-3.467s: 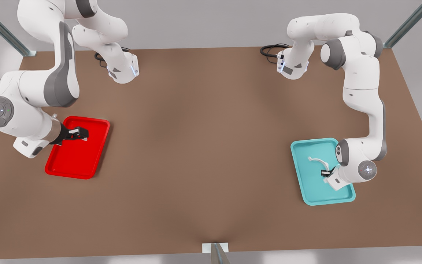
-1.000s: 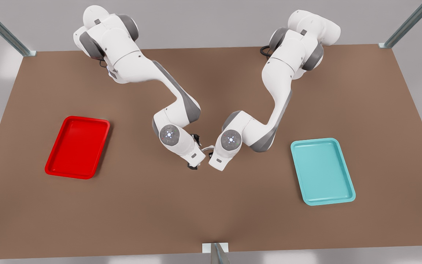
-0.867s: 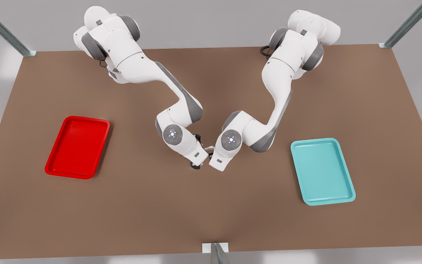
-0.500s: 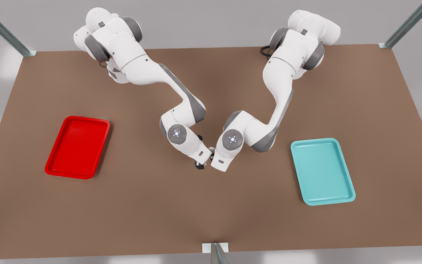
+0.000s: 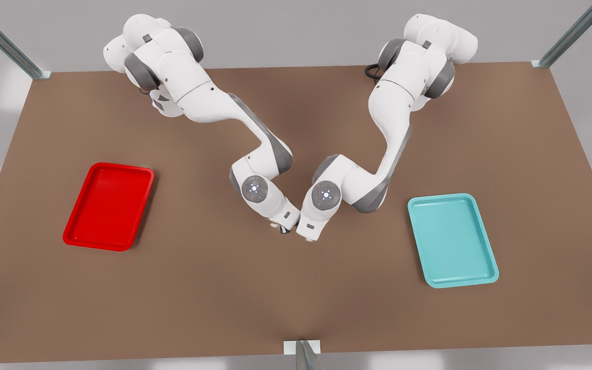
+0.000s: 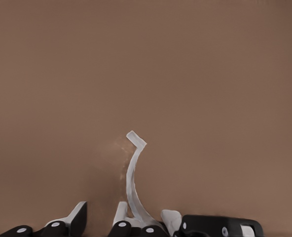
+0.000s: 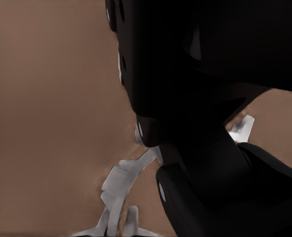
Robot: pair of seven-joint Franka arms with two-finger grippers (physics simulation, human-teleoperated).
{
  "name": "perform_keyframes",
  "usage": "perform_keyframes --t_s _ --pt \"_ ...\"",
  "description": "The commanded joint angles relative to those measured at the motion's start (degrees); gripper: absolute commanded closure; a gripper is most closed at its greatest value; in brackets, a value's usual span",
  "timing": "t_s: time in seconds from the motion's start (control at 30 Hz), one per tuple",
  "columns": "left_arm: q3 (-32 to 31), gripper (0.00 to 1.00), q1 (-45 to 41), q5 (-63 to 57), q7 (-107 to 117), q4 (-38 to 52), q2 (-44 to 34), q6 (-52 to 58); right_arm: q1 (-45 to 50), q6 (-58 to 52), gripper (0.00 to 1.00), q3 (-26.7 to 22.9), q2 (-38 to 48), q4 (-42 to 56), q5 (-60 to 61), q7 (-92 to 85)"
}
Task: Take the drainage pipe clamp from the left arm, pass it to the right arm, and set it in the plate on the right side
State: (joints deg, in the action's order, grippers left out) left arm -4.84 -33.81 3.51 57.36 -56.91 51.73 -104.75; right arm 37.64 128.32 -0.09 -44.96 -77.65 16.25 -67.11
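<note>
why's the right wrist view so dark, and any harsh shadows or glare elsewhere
Right wrist view: the left end effector, holding the drainage pipe clamp, sits unlit close to the lens as a black mass. Front view: soft even light, a faint shadow mid-table where the right end effector meets it, no glare. Left wrist view: evenly lit, clamp bright white.

Both arms reach from the far side and bend down at the elbows, so their wrists meet low over mid-table, almost touching. The left arm is on the front view's left, the right arm on its right. The left gripper [image 6: 146, 219] points down, its fingers [image 6: 120, 213] closed on the clamp [image 6: 133, 173], which sticks out past the tips. The right gripper [image 5: 283, 229] sits just beside it, tilted toward it, with the left gripper's black body close before the right wrist camera
</note>
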Motion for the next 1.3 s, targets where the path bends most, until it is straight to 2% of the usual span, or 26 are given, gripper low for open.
perform_keyframes --t_s 0.0,0.1,0.17,0.27,0.33,0.37,0.4,0.43,0.63,0.93,0.97,1.2,1.23,1.27 --pt "0.01 0.0 0.06 -0.17 1.97 0.05 -0.14 0.51 -0.19 0.44 0.79 0.0 0.05 0.04 0.27 -1.44" --pt "0.01 0.0 2.6 -0.17 1.18 0.05 -1.72 5.52 -2.21 0.44 0.79 -0.87 -0.65 -0.4 -0.26 -1.7" --pt "-0.08 0.0 7.88 -0.17 -7.77 0.05 -6.81 15.18 -5.2 -0.52 0.79 -1.05 -0.48 -1.89 -2.27 -2.23" --pt "0.1 0.0 24.49 -2.11 -42.31 0.05 -15.25 31.71 -13.99 -7.9 0.79 -1.05 7.17 -8.48 -8.34 -2.49" --pt "0.1 0.0 28.27 -5.01 -51.29 0.13 -17.63 35.23 -20.4 -11.68 0.79 -1.4 12.44 -14.19 -11.94 -2.41" --pt "0.19 0.0 29.49 -4.83 -52.69 -6.15 -22.96 31.13 -22.86 -11.95 0.79 -1.49 14.98 -17.26 -13.0 -2.49" --pt "-0.25 0.0 29.59 -4.83 -53.58 -17.53 -31.6 26.26 -25.85 -12.04 0.79 -1.58 17.36 -20.08 -15.37 -2.49" --pt "-0.25 0.0 29.5 -4.92 -53.49 -15.69 -30.37 31.63 -29.8 -12.3 0.79 -1.58 18.59 -22.19 -16.6 -3.54" --pt "-2.19 0.0 28.1 -5.1 -53.23 -15.69 -30.37 31.54 -44.49 -12.3 0.79 -2.02 18.16 -24.83 -19.5 -9.26" --pt "-2.19 0.0 28.54 -4.74 -53.23 -15.77 -30.11 30.49 -47.83 -12.3 0.79 -2.28 20.97 -33.62 -20.38 -11.02" --pt "-2.19 0.0 28.54 -4.74 -53.23 -15.77 -30.28 30.66 -48.88 -13.09 0.0 -2.19 20.88 -33.53 -20.3 -11.28" --pt "-2.19 0.0 28.54 -4.65 -53.23 -15.86 -30.11 30.57 -49.76 -13.09 0.0 -2.11 20.53 -32.65 -19.68 -11.02" --pt "-2.19 0.0 28.54 -4.57 -53.23 -15.86 -30.11 30.57 -49.24 -13.62 0.0 -1.84 20.27 -30.29 -19.68 -10.4" --pt "-2.19 0.0 28.54 -4.57 -53.23 -15.86 -30.11 30.57 -46.87 -19.06 0.0 -1.58 18.43 -22.39 -18.1 -7.34"
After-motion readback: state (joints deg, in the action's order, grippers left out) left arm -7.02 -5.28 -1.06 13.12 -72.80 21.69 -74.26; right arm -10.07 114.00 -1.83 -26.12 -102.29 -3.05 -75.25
